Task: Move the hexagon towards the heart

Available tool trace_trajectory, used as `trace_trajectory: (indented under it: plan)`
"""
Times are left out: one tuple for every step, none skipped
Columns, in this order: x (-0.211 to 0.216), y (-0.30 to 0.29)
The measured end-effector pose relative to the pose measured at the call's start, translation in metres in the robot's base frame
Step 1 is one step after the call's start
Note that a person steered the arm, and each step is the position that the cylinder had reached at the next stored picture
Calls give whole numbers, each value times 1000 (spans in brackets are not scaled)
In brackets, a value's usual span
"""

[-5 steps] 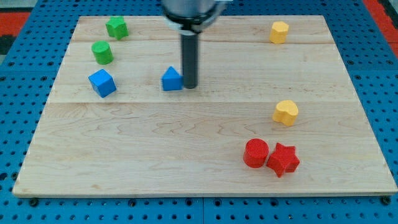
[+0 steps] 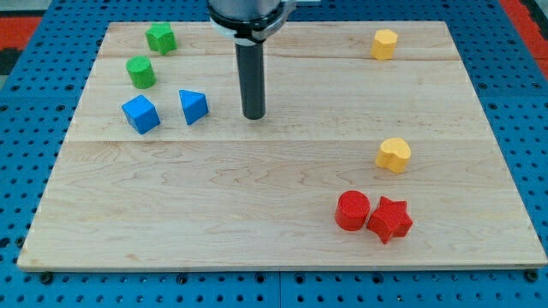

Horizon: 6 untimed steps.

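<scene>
The yellow hexagon (image 2: 384, 43) lies near the view's top right of the wooden board (image 2: 274, 239). The yellow heart (image 2: 393, 155) lies below it, toward the view's right. My tip (image 2: 253, 115) stands on the board left of centre, well to the left of both yellow blocks. A blue triangle (image 2: 193, 106) lies apart from the tip on its left.
A blue cube (image 2: 140, 114) sits next to the blue triangle. A green cylinder (image 2: 140, 72) and a green block (image 2: 160, 38) lie at the view's top left. A red cylinder (image 2: 352, 210) and a red star (image 2: 390, 219) touch at the bottom right.
The blue triangle has slid left, from beside my tip to near the blue cube. My tip has shifted slightly left.
</scene>
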State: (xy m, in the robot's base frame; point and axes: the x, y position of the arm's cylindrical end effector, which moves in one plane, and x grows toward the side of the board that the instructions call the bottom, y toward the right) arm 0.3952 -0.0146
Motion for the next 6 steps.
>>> trace_trajectory:
  plan:
    - [-26,93]
    - [-59,194]
    - [-111,260]
    - [-182,265]
    - [-191,202]
    - [-152,182]
